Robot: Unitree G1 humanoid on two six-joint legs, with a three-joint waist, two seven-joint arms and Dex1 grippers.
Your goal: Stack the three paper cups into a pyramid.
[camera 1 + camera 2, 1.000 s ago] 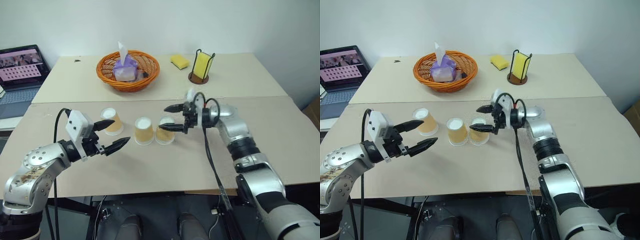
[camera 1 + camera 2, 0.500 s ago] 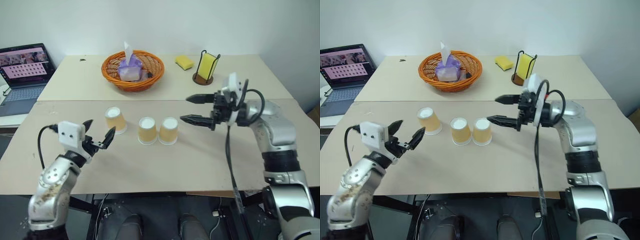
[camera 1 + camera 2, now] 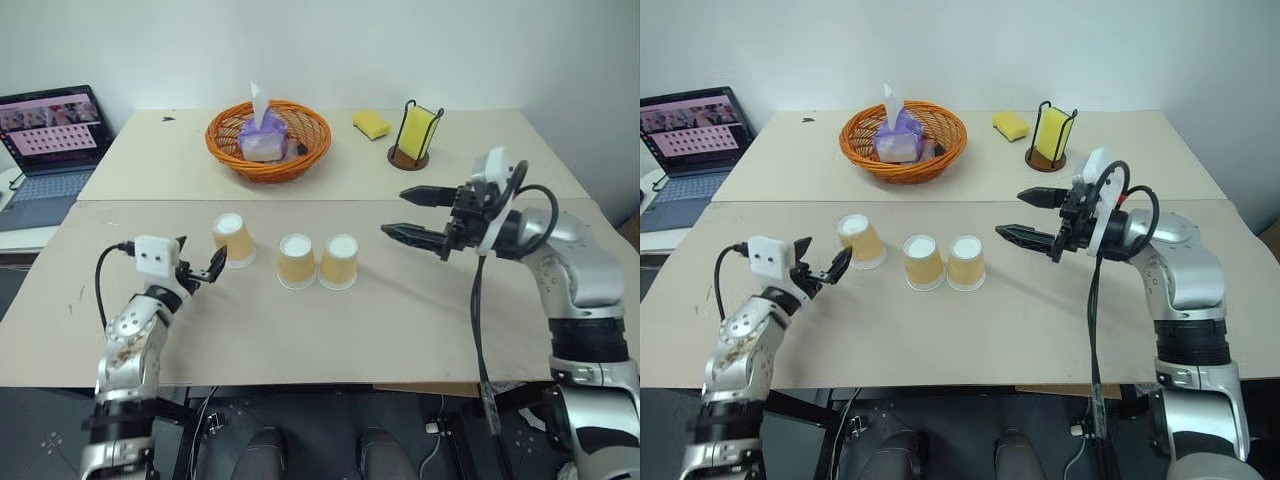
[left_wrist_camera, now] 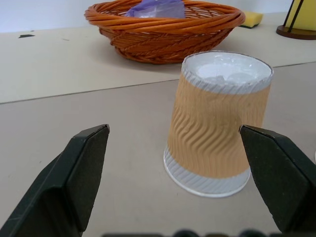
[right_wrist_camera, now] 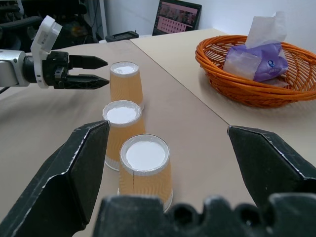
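So all three paper cups sit upside down on the near half of the bench: a pair (image 3: 318, 261) touching side by side in the middle, the third cup (image 3: 231, 240) apart toward the left edge. Left gripper (image 3: 197, 271), fingers spread wide, is lined up just short of that loner, so I'd say it's the pick-up step. Right gripper (image 3: 415, 211) hovers right of the pair, spread too, empty. Next: close on the loner, lift it, centre it over the pair's seam.

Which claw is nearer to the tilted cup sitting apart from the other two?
Left. The left claw is open right beside the tilted cup; the right claw is open, beyond the other two cups.
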